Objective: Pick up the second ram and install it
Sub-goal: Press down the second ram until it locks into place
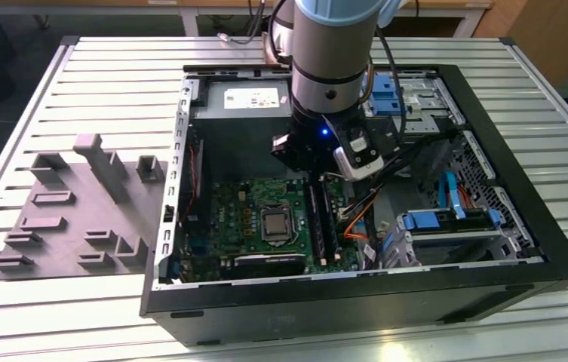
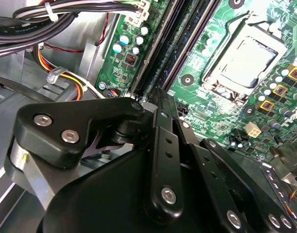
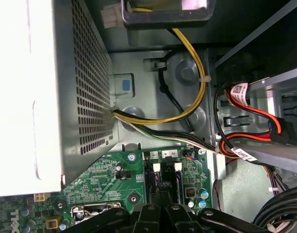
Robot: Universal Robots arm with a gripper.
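Note:
Inside the open computer case [image 1: 525,226], my gripper [image 1: 314,179] hangs over the far end of the memory slots on the green motherboard [image 1: 238,219]. In both wrist views its black fingers [image 2: 160,141] are drawn together into one narrow tip, gripper [image 2: 157,97] [image 3: 160,208], and I see nothing clamped between them. Two long dark sticks stand side by side in the slots. The ram [image 1: 315,219] [image 2: 180,46] nearest the fingertips runs straight away from them. I cannot tell whether the tip touches it.
The square silver processor [image 1: 277,225] [image 2: 245,60] sits beside the slots. Orange and black cables [image 1: 359,219] crowd the other side. The perforated power supply [image 3: 41,97] lies behind the gripper. A pale grey moulded tray [image 1: 72,219] rests on the slatted table at the exterior view's left.

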